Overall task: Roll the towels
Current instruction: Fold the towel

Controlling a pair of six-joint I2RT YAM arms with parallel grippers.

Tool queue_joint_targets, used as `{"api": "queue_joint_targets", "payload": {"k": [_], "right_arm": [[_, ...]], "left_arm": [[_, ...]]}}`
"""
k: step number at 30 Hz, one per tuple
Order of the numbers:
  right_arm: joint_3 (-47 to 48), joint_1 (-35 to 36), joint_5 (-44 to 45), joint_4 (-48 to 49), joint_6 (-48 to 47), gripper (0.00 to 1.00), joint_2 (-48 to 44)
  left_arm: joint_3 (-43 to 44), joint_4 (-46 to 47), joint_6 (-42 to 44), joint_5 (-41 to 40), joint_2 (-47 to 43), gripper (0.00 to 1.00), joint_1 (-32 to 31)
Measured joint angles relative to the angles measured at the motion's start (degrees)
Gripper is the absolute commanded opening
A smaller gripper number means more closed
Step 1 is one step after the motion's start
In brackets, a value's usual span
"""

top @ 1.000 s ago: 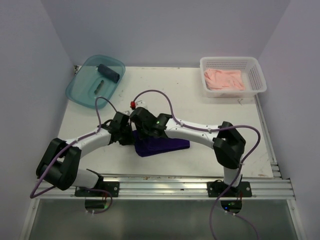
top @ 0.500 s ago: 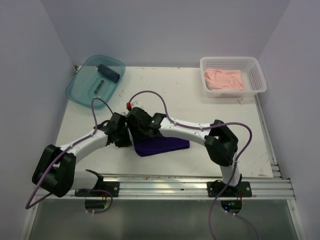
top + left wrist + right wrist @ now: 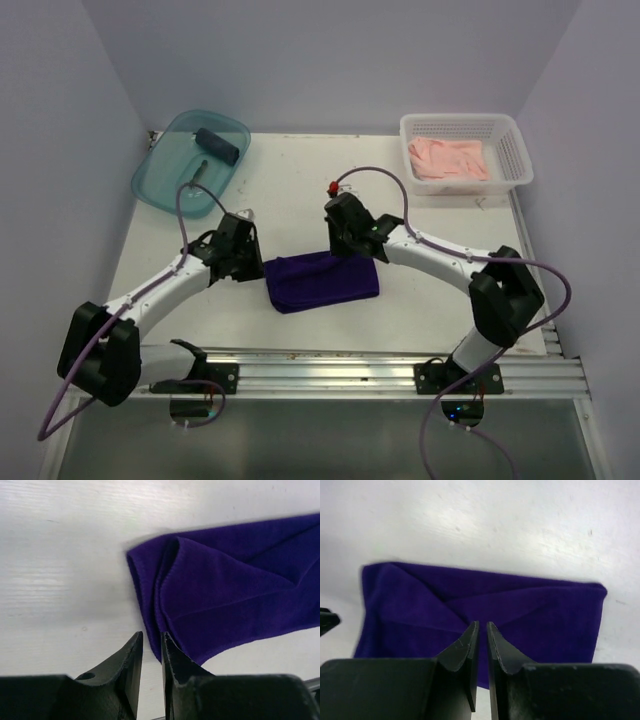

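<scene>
While pale lilac walls box in the scuffed white table (image 3: pixel 300 180), the folded, plush purple towel (image 3: pixel 322 281) lies flat at centre — the left gripper (image 3: pixel 151 652) at its 9 o'clock, the right gripper (image 3: pixel 482 645) at 12, both jaws nearly closed, gripping nothing.

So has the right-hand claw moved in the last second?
Yes. The right gripper has swung rightward off the purple towel's left end, nearer the white basket.

Purple towel (image 3: pixel 322 281) folded flat mid-table; pink towel (image 3: pixel 450 159) crumpled; blue towel (image 3: pixel 220 146) rolled
</scene>
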Motion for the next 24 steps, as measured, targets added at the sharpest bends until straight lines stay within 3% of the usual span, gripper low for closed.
{"api": "queue_joint_targets", "payload": {"k": [6,11,18,21,24], "right_arm": [[-5.14,0.09,-2.64,-0.59,1.22,0.13,3.82],[-5.03,0.63,-4.04,-0.15,1.44,0.13,6.93],[-0.20,0.50,-4.39,-0.52,1.38,0.12,13.16],[2.29,0.37,-4.39,-0.44,1.29,0.10,14.40],[4.00,0.04,-4.44,-0.22,1.29,0.10,14.99]], "left_arm": [[1.09,0.63,-0.07,-0.04,7.15,0.34,-6.36],[1.09,0.61,-0.09,-1.38,8.07,0.32,-6.56],[1.03,2.21,-0.33,-1.33,9.05,0.17,-6.56],[0.59,3.58,-0.66,-0.63,9.86,0.02,-6.56],[0.00,4.66,-0.57,-0.02,10.38,0.00,-6.56]]}}
